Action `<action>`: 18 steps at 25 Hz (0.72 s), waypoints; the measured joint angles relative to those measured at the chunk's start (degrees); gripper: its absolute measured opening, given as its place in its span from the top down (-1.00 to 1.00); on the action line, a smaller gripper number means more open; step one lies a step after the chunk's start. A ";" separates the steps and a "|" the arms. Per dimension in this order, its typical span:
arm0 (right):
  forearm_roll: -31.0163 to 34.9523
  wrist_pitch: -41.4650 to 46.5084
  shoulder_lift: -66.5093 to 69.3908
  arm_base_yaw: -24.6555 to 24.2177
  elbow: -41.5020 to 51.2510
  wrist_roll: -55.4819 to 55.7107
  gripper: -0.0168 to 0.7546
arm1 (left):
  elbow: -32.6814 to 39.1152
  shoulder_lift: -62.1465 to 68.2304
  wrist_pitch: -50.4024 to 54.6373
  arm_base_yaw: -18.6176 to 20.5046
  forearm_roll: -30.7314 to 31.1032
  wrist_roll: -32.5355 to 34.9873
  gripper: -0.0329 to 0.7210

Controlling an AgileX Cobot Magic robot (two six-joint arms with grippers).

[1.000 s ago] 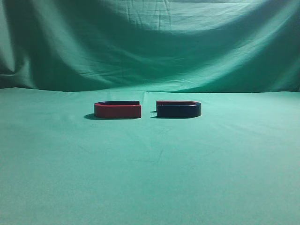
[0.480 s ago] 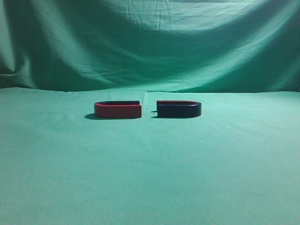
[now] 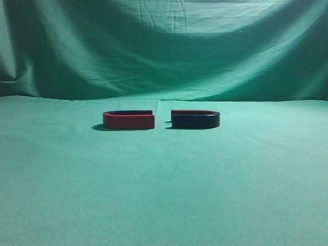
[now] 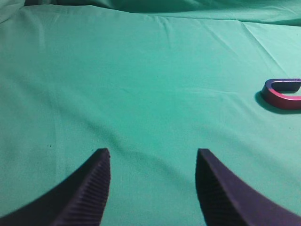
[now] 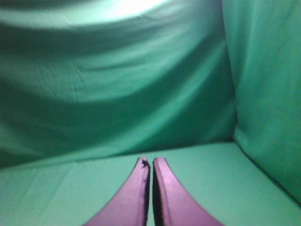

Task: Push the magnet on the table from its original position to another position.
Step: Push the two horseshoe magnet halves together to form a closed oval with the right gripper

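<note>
Neither magnet moved; magnet (image 3: 195, 119) beside red magnet (image 3: 128, 120); left end effector (image 4: 151, 186) apart, right end effector (image 5: 151, 162) together.

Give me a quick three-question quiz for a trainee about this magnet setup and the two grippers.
1. True or false: the dark magnet touches the red magnet.
2. Which gripper is open: A) left gripper, B) right gripper, C) both?
3. Fill in: in the exterior view, the dark magnet lies to the ____ of the red one.

Key:
1. False; a gap of green table shows between them.
2. A; the left fingers stand wide apart and the right ones are pressed together, holding nothing.
3. Right.
</note>
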 joint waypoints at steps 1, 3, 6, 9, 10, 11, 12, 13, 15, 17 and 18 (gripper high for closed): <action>0.00 2.61 3.26 0.00 -1.77 -0.11 0.96 | 0.00 0.00 0.00 0.00 0.00 0.00 -0.07; 0.00 7.55 10.31 0.00 -5.14 -0.24 0.96 | 0.00 0.00 0.00 0.00 0.00 0.00 -0.07; 0.73 16.47 20.81 0.00 -10.43 -0.24 0.96 | 0.00 0.00 0.00 0.00 0.00 0.00 -0.07; 2.69 25.56 30.40 0.00 -15.64 -0.24 0.96 | 0.00 0.00 0.00 0.00 0.00 0.00 -0.07; 3.07 27.77 33.46 0.24 -17.42 -0.24 0.96 | 0.00 0.00 0.00 0.00 0.00 0.00 -0.07; 3.32 29.41 35.85 0.54 -19.17 -0.48 0.96 | 0.00 0.00 0.00 0.00 0.00 0.00 -0.07; 3.44 30.75 38.11 1.19 -20.69 -0.86 0.96 | 0.00 0.00 0.00 0.00 0.00 0.00 -0.07; 3.65 32.33 41.18 2.13 -22.60 -1.73 0.96 | 0.00 0.00 0.00 0.00 0.00 0.00 -0.07; 3.80 36.21 45.91 3.94 -26.54 -3.92 0.96 | 0.00 0.00 0.00 0.00 0.00 0.00 -0.07; 4.04 39.54 50.93 5.83 -30.08 -5.24 0.96 | 0.00 0.00 0.00 0.00 0.00 0.00 -0.07; 4.04 41.13 52.95 6.56 -31.89 -5.52 0.96 | 0.00 0.00 0.00 0.00 0.00 0.00 -0.07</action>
